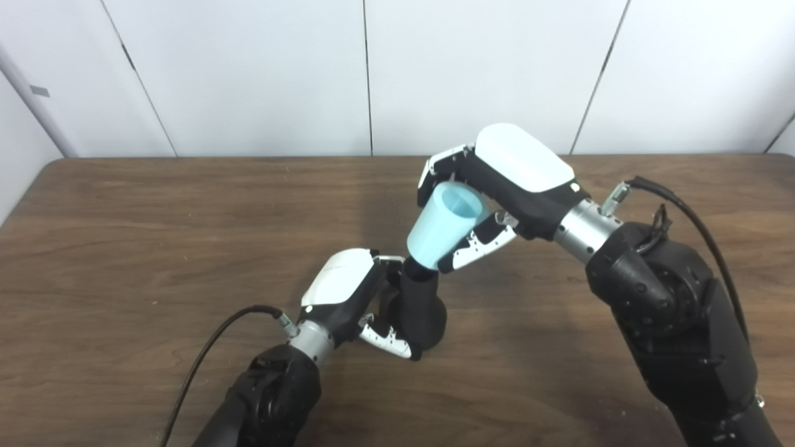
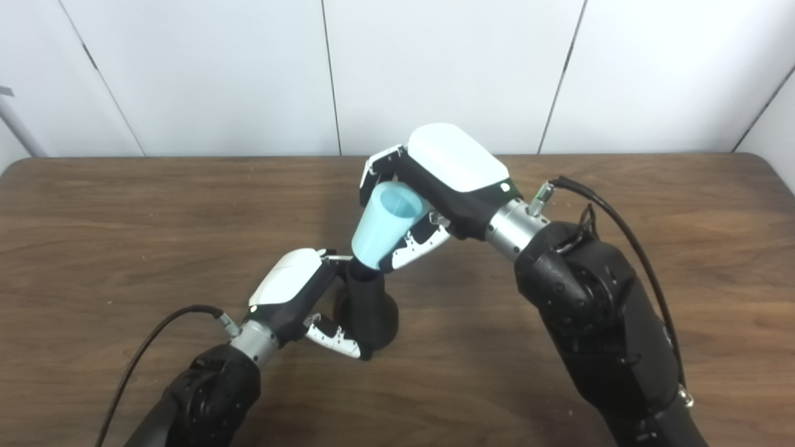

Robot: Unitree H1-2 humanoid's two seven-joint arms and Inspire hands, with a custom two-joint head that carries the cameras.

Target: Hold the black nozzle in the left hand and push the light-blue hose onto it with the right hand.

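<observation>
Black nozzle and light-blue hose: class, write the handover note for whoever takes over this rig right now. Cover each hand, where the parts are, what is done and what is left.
Left hand: shut on the black nozzle, held upright on the wooden table.
Right hand: shut on the light-blue hose, tilted, narrow end down.
Position: the hose's narrow end meets the nozzle's top; how far it is seated cannot be told.
Done: both parts gripped and brought together.
Left: probably push the hose further down, then check the fit.
</observation>
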